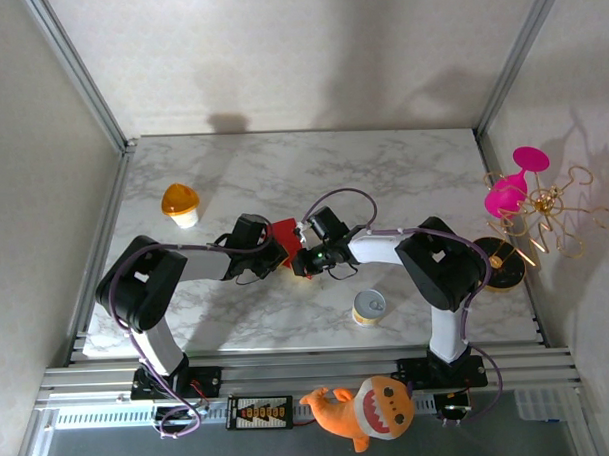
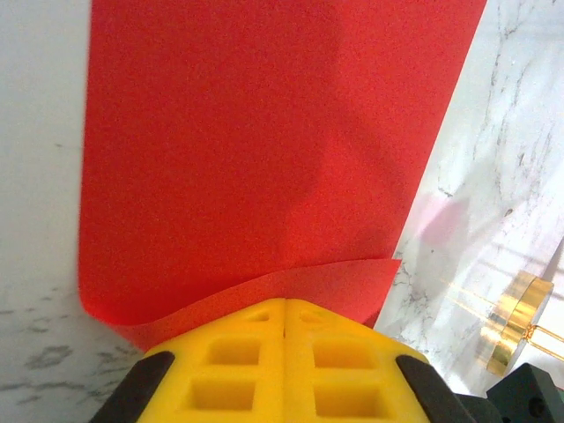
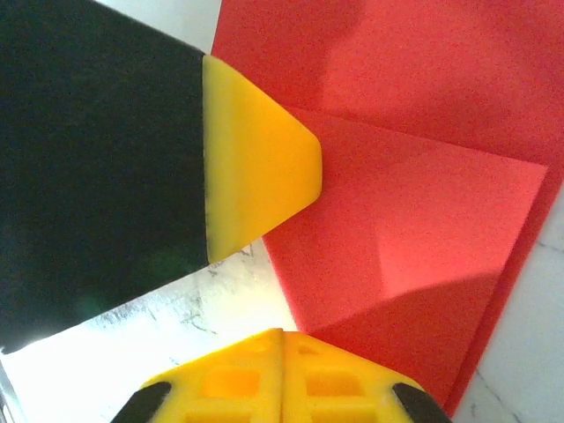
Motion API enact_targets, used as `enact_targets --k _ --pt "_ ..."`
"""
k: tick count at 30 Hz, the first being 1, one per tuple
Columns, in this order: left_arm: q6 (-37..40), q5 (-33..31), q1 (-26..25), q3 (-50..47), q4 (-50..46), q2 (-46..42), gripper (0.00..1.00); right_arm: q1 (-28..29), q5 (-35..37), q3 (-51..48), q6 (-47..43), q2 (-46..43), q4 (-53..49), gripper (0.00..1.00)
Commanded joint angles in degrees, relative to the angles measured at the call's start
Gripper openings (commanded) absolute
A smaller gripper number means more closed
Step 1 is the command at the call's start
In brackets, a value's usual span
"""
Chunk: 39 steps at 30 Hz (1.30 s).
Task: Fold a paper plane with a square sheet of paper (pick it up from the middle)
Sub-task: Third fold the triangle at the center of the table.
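Two arms, top view: both reach in to the middle of the bench [image 1: 282, 169], where the left fingers [image 1: 277, 251] and the right fingers [image 1: 304, 260] meet tip to tip at the near edge of the red sheet of paper [image 1: 285, 232].
Paper, top view: it lies mid-bench between the two wrists, which largely cover it. No fold can be made out from here.
Surroundings, top view: an orange-lidded cup [image 1: 181, 203] sits far left and a yellow tin [image 1: 368, 307] near right. A pink goblet [image 1: 513, 186] and a gold wire stand [image 1: 549, 214] are at the right edge. A shark plush [image 1: 361, 406] lies in front of the bench.
Left fingers [image 2: 264, 326], left wrist view: the yellow pads are pressed flat together with no gap.
Paper [image 2: 264, 141], left wrist view: it stretches away from the tips over the marble. Its near edge curls up in a lip that runs behind the tips, and I cannot tell whether the lip is pinched. The stand's gold base [image 2: 511, 322] shows at lower right.
Right fingers [image 3: 264, 370], right wrist view: these are also closed tight, tips at the paper's near edge. I cannot tell whether they grip it.
Paper [image 3: 414, 203], right wrist view: it lies in layers here, with a folded flap on top.
Left fingers [image 3: 260, 176], right wrist view: seen side-on, one yellow tip overlaps the flap's left edge.
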Motion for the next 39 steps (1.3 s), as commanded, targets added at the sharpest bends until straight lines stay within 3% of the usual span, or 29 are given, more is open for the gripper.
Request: enact_targets --k 1,14,22,31,39 --pt "1.0 -2.3 -0.4 0.0 -4.5 2.6 0.05 0.3 -1.6 -0.8 0.2 1.5 -2.3 0.08" --pt "2.3 -2.8 -0.1 0.8 -5.9 2.9 0.03 -0.6 -2.9 -8.3 -1.9 -4.8 -0.9 0.08" --pt "3.5 -2.4 -0.1 1.8 -6.7 3.3 0.03 -1.5 -0.8 -7.8 0.4 -10.9 5.4 0.09" --pt "5.8 -1.7 -0.2 3.6 -8.4 3.7 0.04 -1.6 1.3 -1.8 0.8 -3.4 4.4 0.08" --pt "7.0 -0.7 -0.3 4.7 -8.6 4.0 0.04 -1.5 2.2 -2.2 0.5 -0.8 2.6 0.08"
